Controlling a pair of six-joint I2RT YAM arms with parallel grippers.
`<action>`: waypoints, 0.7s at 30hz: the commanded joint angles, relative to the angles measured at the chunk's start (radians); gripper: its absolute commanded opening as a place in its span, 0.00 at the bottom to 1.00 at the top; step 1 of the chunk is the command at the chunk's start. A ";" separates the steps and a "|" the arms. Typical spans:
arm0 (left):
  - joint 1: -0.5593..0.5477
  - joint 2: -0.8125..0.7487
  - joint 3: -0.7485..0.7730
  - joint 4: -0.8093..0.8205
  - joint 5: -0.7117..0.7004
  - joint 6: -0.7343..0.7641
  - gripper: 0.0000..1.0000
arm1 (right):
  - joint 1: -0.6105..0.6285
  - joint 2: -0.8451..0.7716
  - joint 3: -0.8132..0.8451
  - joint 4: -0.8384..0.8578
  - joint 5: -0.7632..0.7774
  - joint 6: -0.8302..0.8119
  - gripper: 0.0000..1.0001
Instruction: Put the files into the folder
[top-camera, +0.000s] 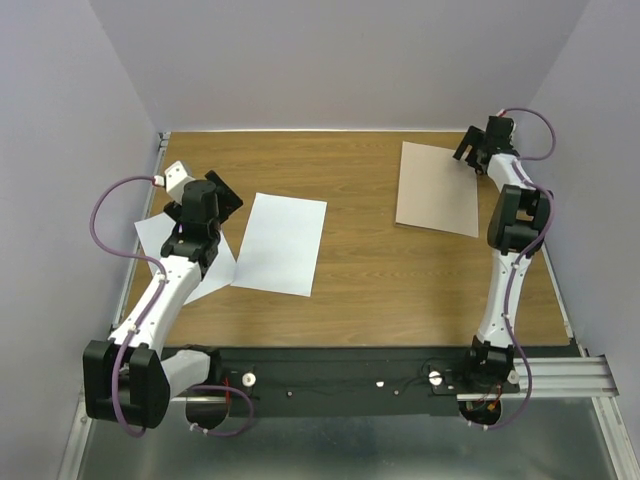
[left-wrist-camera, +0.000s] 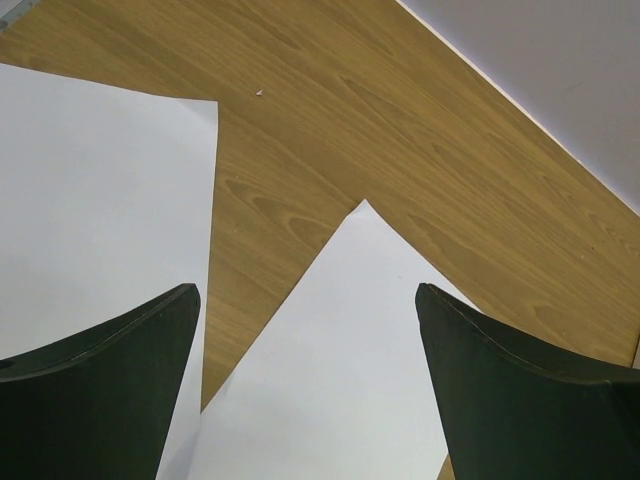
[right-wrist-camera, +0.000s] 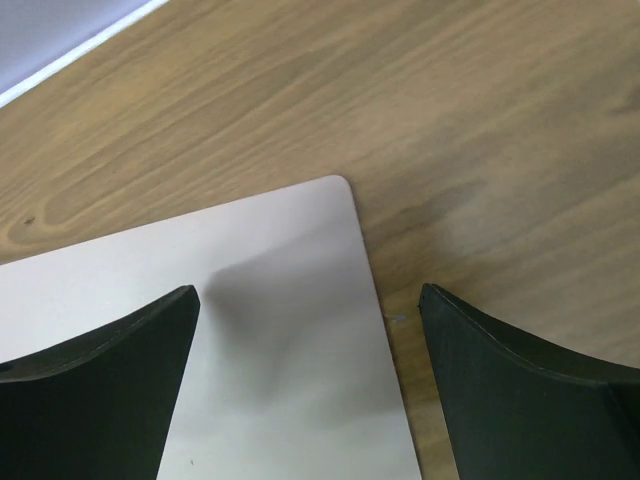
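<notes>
Tan cardboard folder (top-camera: 438, 188) lies flat at the surface's (top-camera: 360, 280) far right under the wide, empty right claw (right-wrist-camera: 308, 300), two white sheets (top-camera: 281, 243) beneath the equally wide left claw (left-wrist-camera: 308, 300); best pinch that corner's cover alone, lifting slowly.

Left gripper (left-wrist-camera: 305, 292) and right gripper (right-wrist-camera: 307, 292) both spread wide.

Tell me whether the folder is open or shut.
Shut: the folder lies flat as a single tan panel, no second flap or inside showing.
</notes>
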 joint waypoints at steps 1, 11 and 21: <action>0.006 0.027 0.032 0.017 -0.012 0.017 0.98 | -0.005 0.059 0.044 -0.063 -0.175 -0.049 1.00; 0.006 0.022 0.037 0.011 -0.012 0.018 0.98 | 0.024 0.029 -0.050 -0.081 -0.340 -0.167 0.99; 0.006 -0.025 0.018 -0.011 -0.021 0.020 0.98 | 0.094 -0.097 -0.245 -0.084 -0.282 -0.236 0.98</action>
